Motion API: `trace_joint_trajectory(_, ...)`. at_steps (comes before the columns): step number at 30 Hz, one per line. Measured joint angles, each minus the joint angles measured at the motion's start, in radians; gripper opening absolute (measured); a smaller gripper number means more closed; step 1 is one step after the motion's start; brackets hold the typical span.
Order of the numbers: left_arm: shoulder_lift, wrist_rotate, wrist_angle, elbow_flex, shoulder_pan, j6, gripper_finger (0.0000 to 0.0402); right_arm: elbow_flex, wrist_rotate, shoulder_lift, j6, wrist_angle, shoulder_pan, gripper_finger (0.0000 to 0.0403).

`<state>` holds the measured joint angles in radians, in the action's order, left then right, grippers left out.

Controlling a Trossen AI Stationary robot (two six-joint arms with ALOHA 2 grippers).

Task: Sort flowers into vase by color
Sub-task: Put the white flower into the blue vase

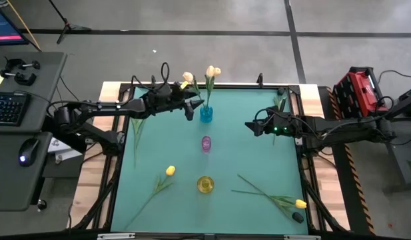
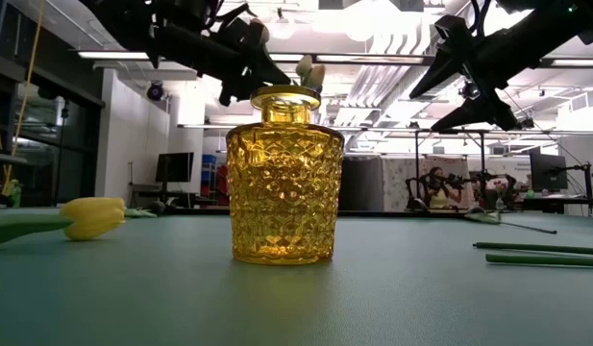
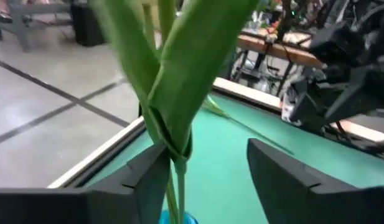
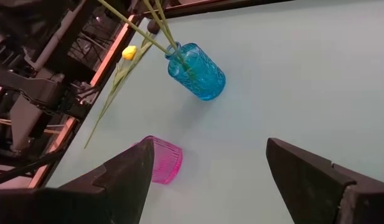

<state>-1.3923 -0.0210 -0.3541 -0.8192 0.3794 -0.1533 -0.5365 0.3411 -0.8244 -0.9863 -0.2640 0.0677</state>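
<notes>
A blue vase [image 1: 206,113] stands near the far edge with cream tulips [image 1: 212,71] in it. My left gripper [image 1: 190,112] is open beside the vase, its fingers on either side of one tulip's stem and leaves [image 3: 179,93] above the vase mouth [image 3: 179,218]. My right gripper [image 1: 248,125] hangs open over the table, to the right of the vase and apart from it [image 4: 210,142]. A pink vase [image 1: 206,143] and a yellow vase [image 1: 205,185] stand empty. Yellow tulips [image 1: 169,171] [image 1: 300,203] lie flat on the table. My left gripper has the tulip's stem [image 3: 177,177] between its open fingers, just above the blue vase's mouth and close to one finger [image 3: 155,180]. I cannot tell whether that finger touches the stem. The tulip leans to the left in the vase.
A dark bud [image 1: 298,217] lies by the yellow tulip near the right near corner. More green stems lie at the far right [image 1: 280,103] and along the left side [image 1: 137,127]. In the low view the yellow vase [image 2: 284,178] stands close, with a yellow bud [image 2: 92,217] beside it.
</notes>
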Motion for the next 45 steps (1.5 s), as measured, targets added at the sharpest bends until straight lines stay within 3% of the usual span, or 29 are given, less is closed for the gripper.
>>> trace_joint_trajectory(10,0.09,-0.039,0.218,0.0,0.004,0.06,0.0268,0.0,-0.002,0.0,0.0,0.0,0.0,0.0298)
trace_joint_trajectory(25,0.124,-0.077,0.418,0.0,0.006,0.06,0.0271,0.0,-0.004,0.0,0.0,0.0,0.0,0.0298)
trace_joint_trajectory(34,0.283,-0.088,0.519,0.0,-0.004,0.059,0.0271,0.0,-0.004,0.0,0.004,0.0,0.0,0.0298)
trace_joint_trajectory(39,0.38,-0.202,0.54,0.0,-0.003,0.065,0.0271,0.0,-0.004,0.0,0.025,0.0,0.0,0.0298)
trace_joint_trajectory(45,0.461,-0.446,0.458,0.0,-0.003,0.124,0.0268,0.0,-0.009,0.0,0.026,0.0,0.0,0.0298)
